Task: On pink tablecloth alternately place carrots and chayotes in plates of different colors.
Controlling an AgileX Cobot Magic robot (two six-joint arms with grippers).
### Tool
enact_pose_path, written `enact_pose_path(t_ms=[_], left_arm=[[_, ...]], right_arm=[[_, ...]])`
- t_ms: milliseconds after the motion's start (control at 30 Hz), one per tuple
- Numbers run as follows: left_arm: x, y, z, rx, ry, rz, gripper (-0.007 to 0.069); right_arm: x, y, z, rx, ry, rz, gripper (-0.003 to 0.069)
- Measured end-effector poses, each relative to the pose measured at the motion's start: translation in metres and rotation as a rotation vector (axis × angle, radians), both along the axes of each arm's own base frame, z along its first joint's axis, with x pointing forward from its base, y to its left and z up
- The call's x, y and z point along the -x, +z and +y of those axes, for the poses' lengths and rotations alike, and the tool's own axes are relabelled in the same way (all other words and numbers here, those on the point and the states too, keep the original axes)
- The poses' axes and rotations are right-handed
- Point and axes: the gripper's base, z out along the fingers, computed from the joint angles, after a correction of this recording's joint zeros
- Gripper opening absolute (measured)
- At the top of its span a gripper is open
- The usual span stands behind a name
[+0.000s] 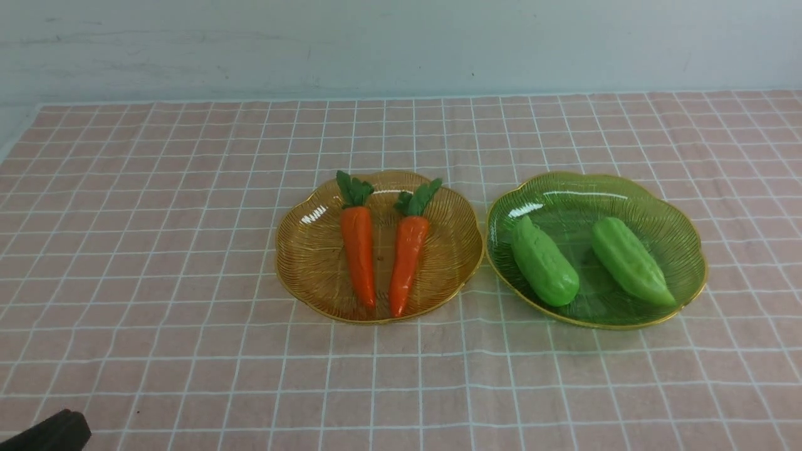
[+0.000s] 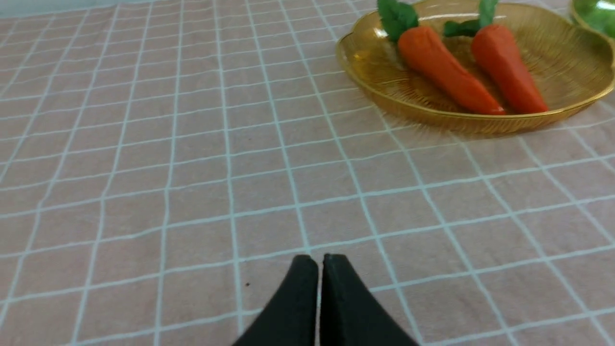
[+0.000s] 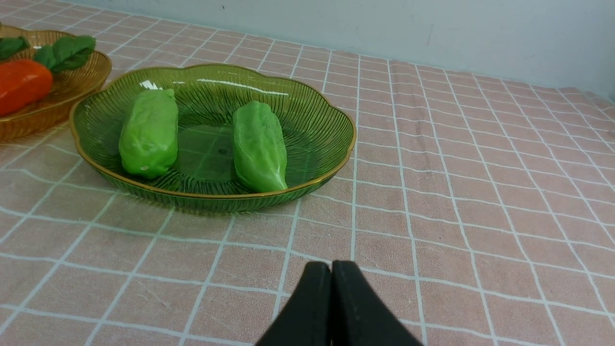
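Observation:
Two orange carrots [image 1: 358, 254] [image 1: 407, 255] lie side by side in the amber plate [image 1: 307, 263] at the middle of the pink tablecloth [image 1: 156, 250]. Just to its right, two light green chayotes [image 1: 544, 263] [image 1: 631, 261] lie in the green plate [image 1: 683, 232]. My left gripper [image 2: 320, 259] is shut and empty above bare cloth, well short of the amber plate [image 2: 571, 67] and its carrots [image 2: 444, 69] [image 2: 507, 67]. My right gripper [image 3: 331, 266] is shut and empty over the cloth, near the green plate [image 3: 317, 125] and chayotes [image 3: 149, 132] [image 3: 259, 144].
A pale wall [image 1: 401, 44] rises behind the cloth's far edge. A black part of my left arm [image 1: 50, 432] shows at the front view's lower left corner. The right arm is out of the front view.

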Motion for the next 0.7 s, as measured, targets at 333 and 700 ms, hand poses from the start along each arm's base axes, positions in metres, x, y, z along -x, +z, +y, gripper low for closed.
enact_pose_path(t_ms=[333, 700], left_arm=[[0.0016, -0.0073, 0.0073, 0.015, 0.143, -0.032, -0.0003], [0.0027, -0.0111, 0.0103, -0.004, 0.175, 0.008, -0.0003]], right_arm=[[0.0, 0.0, 0.0, 0.0, 0.0, 0.0, -0.0015], [0.0, -0.0001, 0.0, 0.0, 0.0, 0.001, -0.0015]])
